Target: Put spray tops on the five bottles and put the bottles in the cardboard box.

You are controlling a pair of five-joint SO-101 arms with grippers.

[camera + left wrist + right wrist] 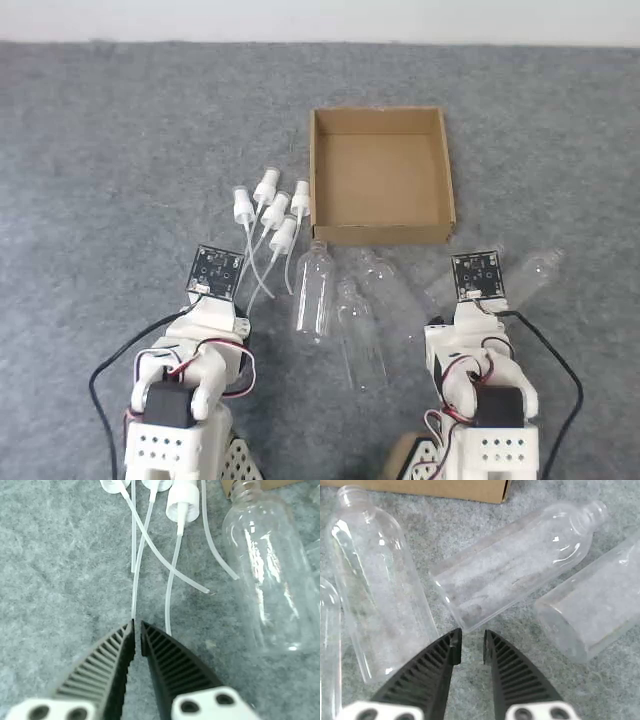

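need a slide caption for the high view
Uncapped clear bottles and loose spray tops lie beside the cardboard box.

In rt wrist view, can make out just a strip of cardboard box, rest cut by pic edge. Same w/ edge bottle, a sliver, and square-ended bottle, neck end cropped off. In lt wrist view, lose part of spray tops and one side of big bottle at the edge. In high view, can't count clear bottles partly behind right wrist board; too faint.

The box sits mid-table toward the far edge. The spray tops lie just left of it and the bottles before it, nearer the front edge.
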